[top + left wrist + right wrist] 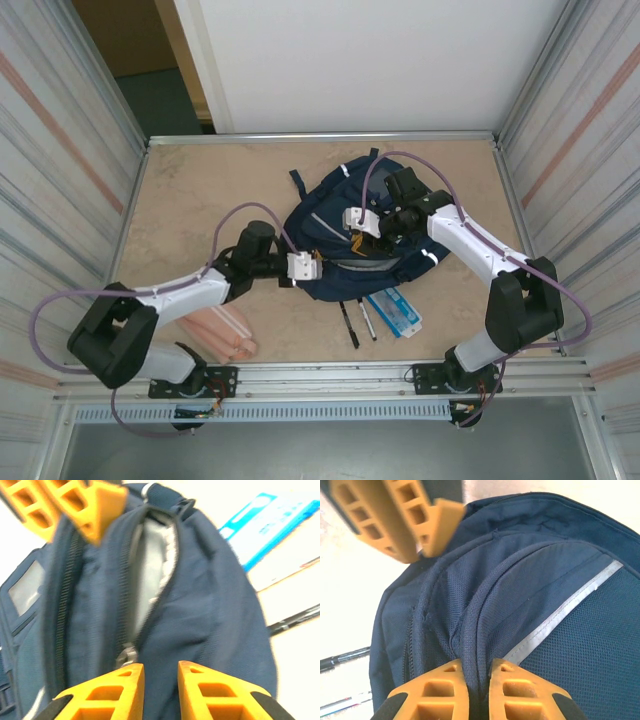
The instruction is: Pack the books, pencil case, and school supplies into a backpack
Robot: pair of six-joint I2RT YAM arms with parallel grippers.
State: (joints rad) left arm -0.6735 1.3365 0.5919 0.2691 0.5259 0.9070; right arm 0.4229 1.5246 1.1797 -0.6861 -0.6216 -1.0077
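The backpack (330, 230) lies flat in the middle of the table (200, 190), with both arms reaching in over it from the near edge. The left gripper (161, 669) sits at the backpack's near-left side, its 2 orange fingers drawn close together on a fold of navy fabric just beside the zipper pull (127, 656), but still part open and not pinching the cloth there. Above that, the zipper track is parted and pale grey lining (156, 565) shows in the gap. The right gripper (477, 667) is over the middle of the backpack, near the left one, and is clamped tight on a raised ridge of navy fabric that runs between its fingers. A pale stripe (560, 616) crosses the cloth just to the right of it. In each wrist view the other gripper's orange fingers show at the top left, close by. The pink pencil case (225, 335) lies on the table at the near left, beside the left arm and well apart from the backpack. A black pen and a white pen lie side by side just in front of the backpack, and the blue-and-white box (397, 311) rests just to their right, close to the backpack's near edge.
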